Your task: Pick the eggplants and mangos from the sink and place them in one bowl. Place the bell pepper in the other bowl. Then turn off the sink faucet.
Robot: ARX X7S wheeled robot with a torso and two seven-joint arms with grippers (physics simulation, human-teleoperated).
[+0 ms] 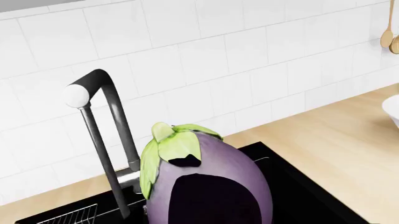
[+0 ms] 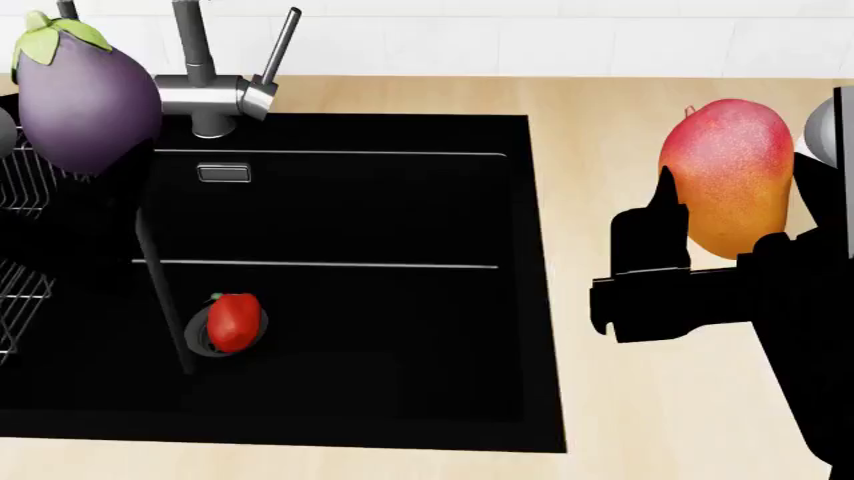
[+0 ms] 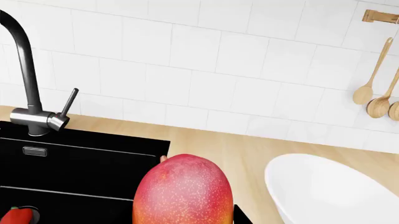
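Note:
My left gripper is shut on the dark purple eggplant, held above the sink's far left corner next to the sink faucet. The eggplant fills the lower middle of the left wrist view. My right gripper is shut on the red-to-yellow mango, held over the wooden counter right of the sink. The red bell pepper lies on the drain. A white bowl stands on the counter just beyond the mango. A thin dark line like a water stream drops from the spout toward the drain.
A wire rack hangs at the sink's left side. The faucet's lever slants up. Wooden spoons hang on the white tiled wall behind the bowl. A bowl's rim shows at the edge of the left wrist view.

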